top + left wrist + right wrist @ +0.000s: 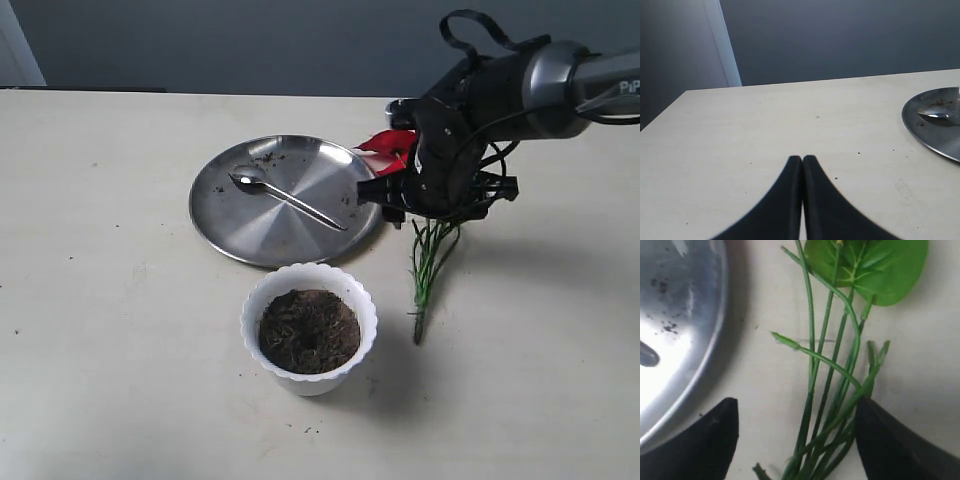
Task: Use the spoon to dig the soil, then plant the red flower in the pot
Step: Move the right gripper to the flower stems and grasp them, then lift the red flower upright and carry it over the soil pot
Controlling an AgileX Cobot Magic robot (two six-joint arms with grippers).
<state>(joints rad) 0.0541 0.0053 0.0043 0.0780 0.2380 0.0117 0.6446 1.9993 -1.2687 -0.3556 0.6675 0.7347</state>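
The flower (425, 250) lies on the tabletop (100, 300) just right of the plate (225, 215), its red blooms at the plate's rim and its green stems (827, 390) pointing toward the near edge. The right hand (796, 432) hangs over it, spread open with the stems between its fingers (707, 440). The spoon (285, 197) rests on the plate. The white pot (365, 310) of soil (308, 330) stands in front of the plate. The left hand (802, 160) is pressed closed, holding nothing.
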